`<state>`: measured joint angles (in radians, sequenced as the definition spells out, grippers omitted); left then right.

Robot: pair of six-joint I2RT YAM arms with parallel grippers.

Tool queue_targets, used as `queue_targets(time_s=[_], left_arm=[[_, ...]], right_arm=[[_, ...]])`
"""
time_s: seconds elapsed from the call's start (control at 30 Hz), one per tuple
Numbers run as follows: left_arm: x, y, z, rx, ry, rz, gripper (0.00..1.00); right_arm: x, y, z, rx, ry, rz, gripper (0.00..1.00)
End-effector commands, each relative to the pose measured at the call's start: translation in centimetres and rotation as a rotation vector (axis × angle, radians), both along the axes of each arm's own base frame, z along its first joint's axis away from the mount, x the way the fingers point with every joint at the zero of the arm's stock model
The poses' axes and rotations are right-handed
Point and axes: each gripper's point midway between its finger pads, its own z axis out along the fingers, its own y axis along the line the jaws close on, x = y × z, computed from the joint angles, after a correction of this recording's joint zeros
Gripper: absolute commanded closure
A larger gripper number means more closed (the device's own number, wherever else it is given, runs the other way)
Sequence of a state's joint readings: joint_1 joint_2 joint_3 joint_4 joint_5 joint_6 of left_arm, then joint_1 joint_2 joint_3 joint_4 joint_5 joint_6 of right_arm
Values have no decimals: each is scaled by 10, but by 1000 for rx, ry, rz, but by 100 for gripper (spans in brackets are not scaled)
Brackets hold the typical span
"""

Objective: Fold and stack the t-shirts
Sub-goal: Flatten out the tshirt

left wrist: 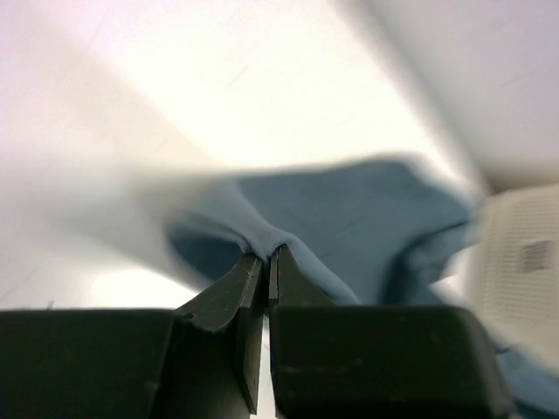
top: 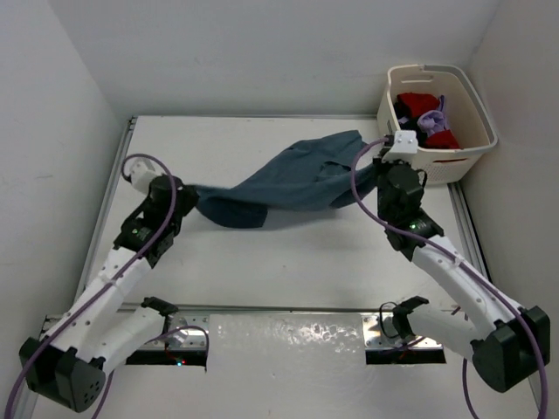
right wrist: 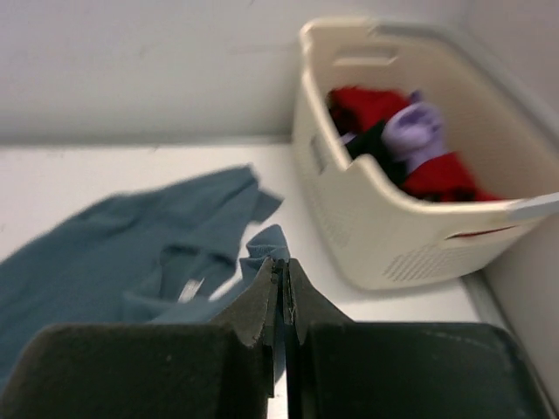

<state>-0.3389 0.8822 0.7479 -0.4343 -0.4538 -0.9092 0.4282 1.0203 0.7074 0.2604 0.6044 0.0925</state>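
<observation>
White tabletop (top: 288, 271), and the teal-blue shirt (top: 288, 179) is stretched across it, with the left gripper (left wrist: 267, 257) and right gripper (right wrist: 279, 266) each pinched tight on opposite ends, likely spreading it for folding. The red shirt (top: 443, 140) and lavender shirt (top: 431, 118) sit in the basket (top: 454, 164).

The t-shirt (top: 297, 179) is teal-blue, the basket (top: 445, 164) cream.
</observation>
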Motion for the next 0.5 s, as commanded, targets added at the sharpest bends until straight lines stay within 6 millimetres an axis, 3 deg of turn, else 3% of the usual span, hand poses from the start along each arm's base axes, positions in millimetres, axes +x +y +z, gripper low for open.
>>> queue_targets(time_s=[0.0,0.13,0.23,0.27,0.3,0.33,0.37,0.43,0.47], left_arm=[[18,12,126,-18,-370,68,100],[10,16,208,-13,-565,45,100],[-3,5,270,-9,-738,-49,100],[-12,5,298,-14,-800,-64,100],[-22,3,327,37,-853,-110,100],[-21,-2,324,40,-840,-133,100],[-35,0,352,43,-899,-145,100],[-47,0,371,95,-933,-180,100],[-61,6,390,98,-974,-170,100]], right_arm=[[-14,-34,94,5,-186,-163,100],[-39,-48,157,-8,-302,-173,100],[-54,-42,201,-8,-380,-91,100],[-59,-41,213,-26,-394,-65,100],[-73,-42,245,-34,-437,-37,100],[-73,-41,245,-35,-439,-30,100],[-79,-44,256,-52,-450,-31,100],[-98,-52,287,-60,-509,-30,100],[-110,-55,304,-55,-538,-21,100]])
